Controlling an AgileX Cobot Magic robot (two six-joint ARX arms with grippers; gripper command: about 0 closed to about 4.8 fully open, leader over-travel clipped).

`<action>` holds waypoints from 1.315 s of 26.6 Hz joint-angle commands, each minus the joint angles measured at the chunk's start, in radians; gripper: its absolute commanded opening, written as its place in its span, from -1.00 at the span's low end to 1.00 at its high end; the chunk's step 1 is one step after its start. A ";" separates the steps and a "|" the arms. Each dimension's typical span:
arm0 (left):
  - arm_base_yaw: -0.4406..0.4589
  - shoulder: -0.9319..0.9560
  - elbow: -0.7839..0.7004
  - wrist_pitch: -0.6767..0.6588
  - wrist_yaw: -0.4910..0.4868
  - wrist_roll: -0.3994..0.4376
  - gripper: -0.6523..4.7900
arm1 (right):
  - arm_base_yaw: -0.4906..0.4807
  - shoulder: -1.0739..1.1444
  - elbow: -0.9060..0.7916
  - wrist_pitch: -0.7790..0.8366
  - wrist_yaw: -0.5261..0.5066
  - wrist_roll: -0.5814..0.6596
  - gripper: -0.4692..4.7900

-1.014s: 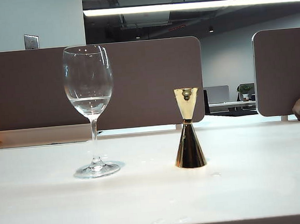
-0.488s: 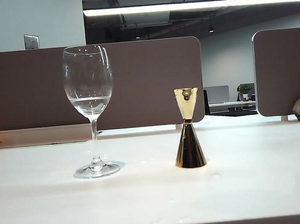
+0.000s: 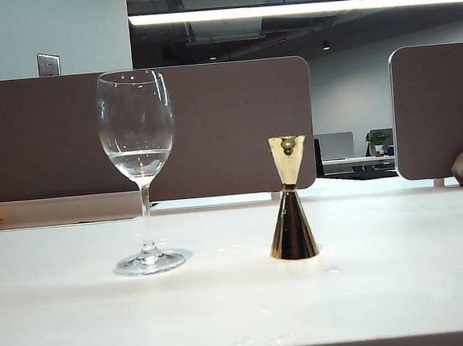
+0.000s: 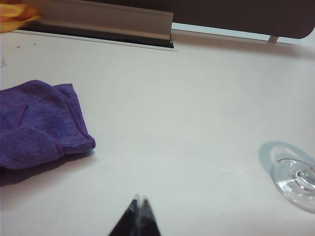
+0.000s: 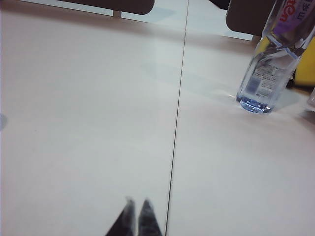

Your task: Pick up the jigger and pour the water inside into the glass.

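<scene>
The left gripper [image 4: 140,209] hangs low over the white table [image 3: 384,281] with its two dark fingertips pressed together and nothing between them. Just beyond it lies bare tabletop; a folded purple cloth [image 4: 37,123] rests well apart on one side, and the round clear foot of the glass [image 4: 295,183] sits at the picture's edge on the other side, clear of the fingertips. Farther off, a grey divider rail runs along the table's back edge.

The right gripper [image 5: 134,211] has its tips slightly apart and is likewise empty, poised above the table beside a thin seam in the surface. Well away from it stands a clear plastic water bottle [image 5: 268,64] with a purple label.

Neither gripper appears in the exterior view. There the glass [image 3: 140,168] stands upright on the left of the table, with a little water [image 3: 139,160] low in its bowl. The gold jigger [image 3: 290,199] stands upright to the right of the glass and well apart from it, larger cone down, smaller cone up. Whether any liquid sits in the jigger cannot be told. Brown partitions stand behind the table.
</scene>
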 commanded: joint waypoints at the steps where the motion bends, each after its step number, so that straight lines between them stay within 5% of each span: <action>1: 0.002 0.001 -0.001 0.004 -0.003 0.002 -0.75 | 0.000 0.000 -0.007 0.005 -0.023 0.065 -0.74; 7: 0.002 0.001 -0.001 0.006 0.014 -0.009 -0.75 | 0.001 0.000 -0.007 0.018 -0.115 0.402 -0.74; 13: 0.002 0.001 0.011 0.085 0.183 -0.047 -0.75 | 0.000 0.000 -0.006 0.126 -0.227 0.608 -0.73; 16: 0.001 0.001 0.065 0.096 0.196 -0.116 -0.78 | 0.001 0.000 0.002 0.232 -0.331 0.624 -0.74; 20: 0.002 0.001 0.163 0.049 0.192 -0.116 -0.78 | -0.001 0.000 0.072 0.198 -0.329 0.626 -0.74; 27: 0.001 0.001 0.327 -0.048 0.268 -0.116 -0.78 | 0.000 0.000 0.274 -0.085 -0.331 0.408 -0.74; 31: 0.001 0.001 0.381 -0.082 0.293 -0.112 -0.77 | 0.001 0.007 0.354 -0.194 -0.332 0.396 -0.86; 34: 0.002 0.009 0.458 -0.244 0.284 -0.071 -0.78 | 0.001 0.090 0.446 -0.349 -0.339 0.391 -0.86; 35: 0.002 0.027 0.497 -0.349 0.261 0.003 -0.78 | 0.005 0.160 0.484 -0.383 -0.364 0.360 -0.86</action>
